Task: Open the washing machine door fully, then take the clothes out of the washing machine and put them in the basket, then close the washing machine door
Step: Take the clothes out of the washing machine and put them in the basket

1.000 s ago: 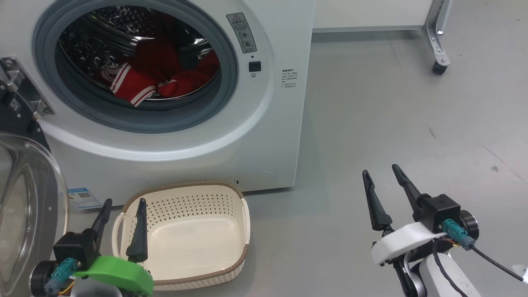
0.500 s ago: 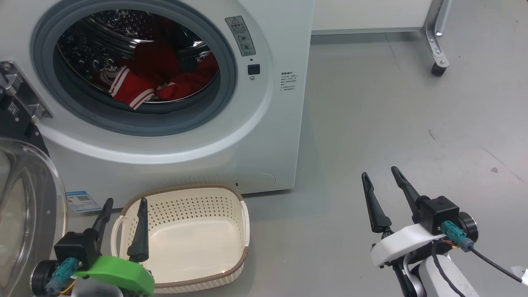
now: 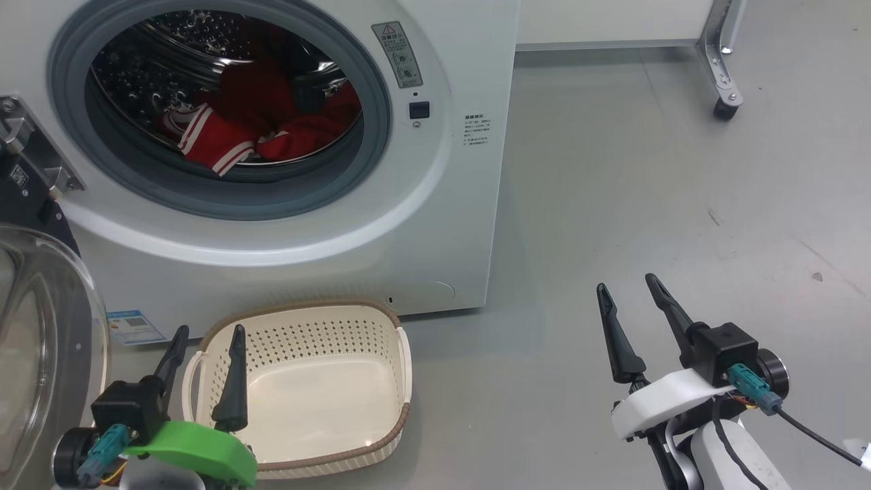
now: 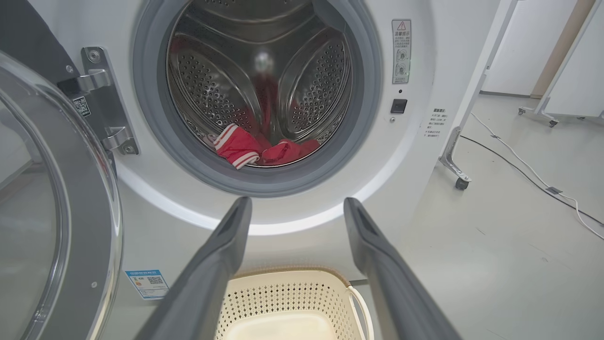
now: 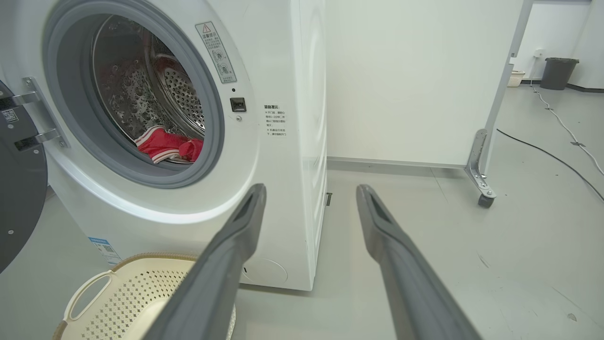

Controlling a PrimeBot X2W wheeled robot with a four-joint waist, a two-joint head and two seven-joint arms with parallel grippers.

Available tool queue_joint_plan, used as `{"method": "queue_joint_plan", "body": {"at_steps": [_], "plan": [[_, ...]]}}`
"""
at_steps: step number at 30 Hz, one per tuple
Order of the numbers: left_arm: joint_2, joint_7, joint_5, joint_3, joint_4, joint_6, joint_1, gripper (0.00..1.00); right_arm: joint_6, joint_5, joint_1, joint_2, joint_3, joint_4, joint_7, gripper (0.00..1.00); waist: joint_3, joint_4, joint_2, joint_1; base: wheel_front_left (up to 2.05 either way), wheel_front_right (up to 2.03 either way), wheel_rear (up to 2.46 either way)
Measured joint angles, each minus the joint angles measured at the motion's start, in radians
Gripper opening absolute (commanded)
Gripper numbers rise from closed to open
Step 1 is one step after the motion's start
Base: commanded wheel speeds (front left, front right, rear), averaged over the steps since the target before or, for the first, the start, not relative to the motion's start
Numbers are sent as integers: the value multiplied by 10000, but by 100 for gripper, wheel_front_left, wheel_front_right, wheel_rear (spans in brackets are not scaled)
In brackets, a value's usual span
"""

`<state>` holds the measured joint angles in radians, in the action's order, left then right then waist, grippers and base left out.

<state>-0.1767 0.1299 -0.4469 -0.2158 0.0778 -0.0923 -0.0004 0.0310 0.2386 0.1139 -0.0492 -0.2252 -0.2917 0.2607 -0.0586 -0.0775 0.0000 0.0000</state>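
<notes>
Tapered matte-black fingers (image 3: pixel 233 381) are standing spread and empty on left gripper (image 3: pixel 210 329), beside the perforated cream basket (image 3: pixel 406 367), and right gripper (image 3: pixel 626 282), over smooth grey floor (image 3: pixel 612 170); crumpled red clothes (image 3: pixel 218 139) are lying in the washing machine (image 3: pixel 435 224), inside its dimpled steel drum (image 3: pixel 156 41), round glass door (image 3: pixel 47 327) hanging open.

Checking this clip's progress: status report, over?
Left gripper open, empty; right gripper open, empty. Washing machine door open; clothes in drum; basket empty. Nothing blocking.

We see a glossy grey floor (image 3: pixel 646 204), a white wheeled partition (image 5: pixel 406 80), a cable (image 5: pixel 547 154) and a dark bin (image 5: pixel 559 73) far off
</notes>
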Motion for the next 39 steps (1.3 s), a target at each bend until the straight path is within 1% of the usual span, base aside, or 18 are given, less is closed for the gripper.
{"method": "queue_joint_plan", "body": {"at_steps": [4, 9, 12, 18, 21, 23, 26, 28, 32, 39], "plan": [[58, -198, -100, -90, -27, 12, 0, 100, 0, -2, 12, 0, -4, 148, 0, 100, -192, -12, 0, 0, 0, 0, 0], [79, -610, -288, -251, 213, 261, -35, 100, 0, -21, 108, 0, -54, 378, 0, 100, -600, -47, 0, 0, 0, 0, 0], [58, -986, -380, -364, 652, 372, -251, 100, 0, -96, 283, -2, -138, 489, 0, 100, -932, -86, 0, 0, 0, 0, 0], [35, -1588, -619, -454, 1367, 583, -1184, 100, 0, -303, 572, 0, -322, 715, 0, 100, -1556, -201, 0, 0, 0, 0, 0], [35, -2004, -744, -499, 1847, 777, -1852, 100, 0, -313, 708, -2, -431, 834, 0, 100, -1954, -299, 0, 0, 0, 0, 0], [33, -2251, -855, -497, 2111, 886, -2301, 100, -71, -311, 755, 0, -520, 930, 0, 100, -2224, -379, 0, 0, 0, 0, 0], [-13, -2569, -917, -407, 2422, 976, -3098, 100, -86, -276, 902, -4, -635, 1087, 0, 100, -2630, -525, 0, 1, 0, 0, 0], [-127, -2711, -918, -247, 2518, 980, -3707, 100, -90, -230, 1014, -2, -713, 1204, 0, 100, -2901, -641, 0, 0, 0, 0, 0], [-497, -2955, -976, 138, 2623, 982, -5045, 100, -238, 44, 1226, -4, -869, 1496, 2, 100, -3438, -918, 0, 0, 0, 0, 0], [-1246, -3473, -974, 750, 2740, 978, -7173, 100, -268, 320, 1626, -4, -1281, 1898, 2, 100, -4383, -1503, 0, 1, 0, 0, 0]]}}
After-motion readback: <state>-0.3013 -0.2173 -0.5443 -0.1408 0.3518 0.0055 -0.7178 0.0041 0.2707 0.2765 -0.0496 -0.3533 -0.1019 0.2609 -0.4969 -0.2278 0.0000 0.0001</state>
